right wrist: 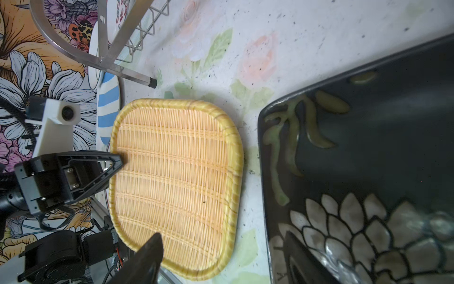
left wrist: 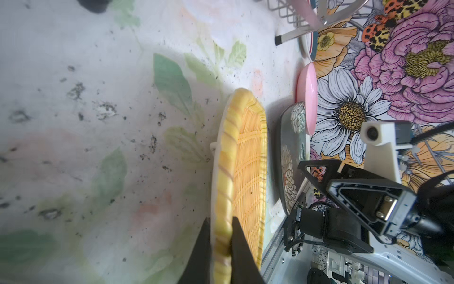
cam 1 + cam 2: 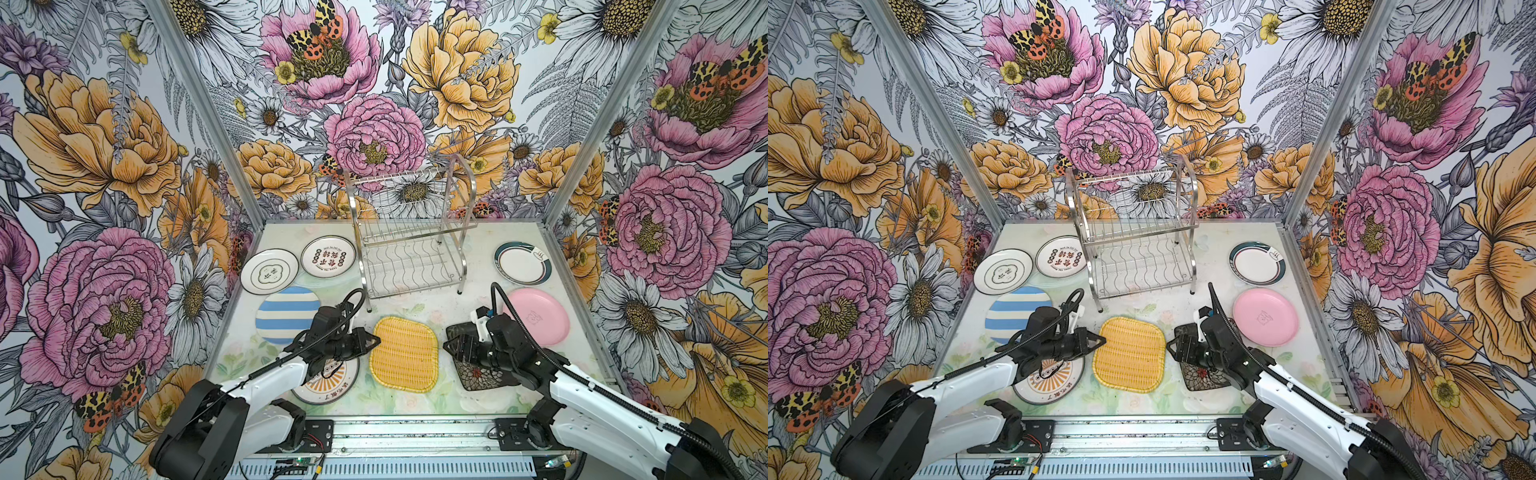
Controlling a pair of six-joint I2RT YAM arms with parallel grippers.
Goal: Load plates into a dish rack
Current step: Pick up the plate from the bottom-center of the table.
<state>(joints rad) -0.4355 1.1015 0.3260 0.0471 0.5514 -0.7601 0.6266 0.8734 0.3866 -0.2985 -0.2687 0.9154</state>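
Observation:
The yellow woven-look plate point(image 3: 405, 353) point(image 3: 1128, 353) lies in the near middle of the table. My left gripper point(image 3: 376, 340) point(image 2: 221, 228) is shut on the rim point(image 2: 224, 172) of its left edge. My right gripper point(image 3: 446, 345) point(image 1: 222, 238) hangs open just right of that plate. Its fingers are by the left edge of the black flowered plate point(image 3: 478, 374) point(image 1: 368, 159). The chrome dish rack point(image 3: 411, 241) point(image 3: 1138, 237) stands at the back middle with nothing in it.
Two white plates with characters point(image 3: 269, 271) point(image 3: 328, 256) and a blue-striped plate point(image 3: 286, 314) lie at the left. The orange-sunburst plate point(image 3: 328, 384) is partly under my left arm. The teal-rimmed plate point(image 3: 523, 263) and the pink plate point(image 3: 536, 316) lie at the right. Flowered walls enclose the table.

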